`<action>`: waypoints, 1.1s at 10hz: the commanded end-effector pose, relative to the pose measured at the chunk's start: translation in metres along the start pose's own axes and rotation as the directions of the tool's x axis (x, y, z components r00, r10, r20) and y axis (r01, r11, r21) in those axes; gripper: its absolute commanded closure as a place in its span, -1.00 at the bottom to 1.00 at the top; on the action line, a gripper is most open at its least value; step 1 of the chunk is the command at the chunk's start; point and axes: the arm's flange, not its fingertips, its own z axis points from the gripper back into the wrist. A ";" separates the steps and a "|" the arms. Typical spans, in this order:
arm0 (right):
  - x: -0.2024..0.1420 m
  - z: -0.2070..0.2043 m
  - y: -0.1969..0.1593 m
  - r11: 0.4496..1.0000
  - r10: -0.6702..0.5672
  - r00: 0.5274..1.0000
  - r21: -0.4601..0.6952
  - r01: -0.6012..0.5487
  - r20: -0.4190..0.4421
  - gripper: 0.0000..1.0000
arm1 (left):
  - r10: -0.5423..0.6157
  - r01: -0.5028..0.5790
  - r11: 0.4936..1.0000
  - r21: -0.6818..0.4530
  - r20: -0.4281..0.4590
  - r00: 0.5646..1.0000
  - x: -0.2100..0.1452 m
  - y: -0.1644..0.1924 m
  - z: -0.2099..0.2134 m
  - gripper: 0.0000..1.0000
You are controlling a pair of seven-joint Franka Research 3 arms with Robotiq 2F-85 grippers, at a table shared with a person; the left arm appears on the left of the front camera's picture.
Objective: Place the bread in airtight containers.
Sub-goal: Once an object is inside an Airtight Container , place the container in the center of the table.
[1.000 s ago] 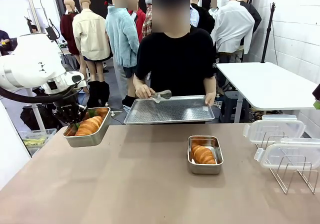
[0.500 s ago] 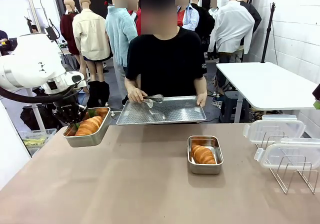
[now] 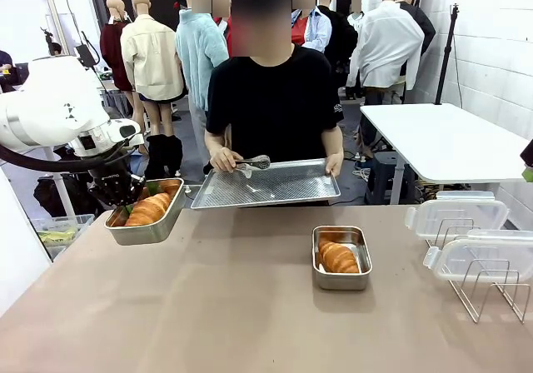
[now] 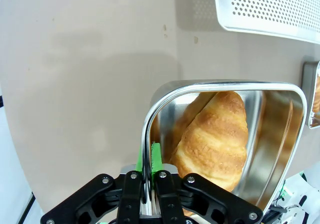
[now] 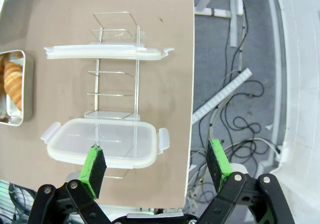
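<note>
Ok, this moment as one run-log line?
left claw: shut on tin rim, croissant inside | right claw: open over lids | second tin: filled, unlidded | person: holds tray

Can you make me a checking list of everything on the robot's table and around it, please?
Surface: brown tabletop, few small marks.
Job's things: golden-brown croissant in rectangular steel tin at the left edge; second croissant in second steel tin mid-table; near clear plastic lid and far clear plastic lid on thin wire rack.
Clutter: nothing seen.
Grippers: left gripper shut on first tin's rim; right gripper open above the lids.
Cables: black cables on floor beside table.
Surroundings: person holds perforated steel tray and metal tongs.
</note>
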 end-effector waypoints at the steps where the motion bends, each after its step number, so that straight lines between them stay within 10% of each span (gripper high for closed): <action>1: 0.000 0.001 -0.001 1.000 0.013 1.000 -0.014 -0.013 -0.001 -1.00 | -0.012 0.012 1.000 0.004 0.015 1.000 0.000 0.001 0.002 1.00; 11: 0.000 0.001 -0.001 1.000 0.013 1.000 -0.014 -0.013 -0.001 -1.00 | 0.014 -0.003 0.996 0.089 -0.120 0.993 0.023 -0.006 -0.100 1.00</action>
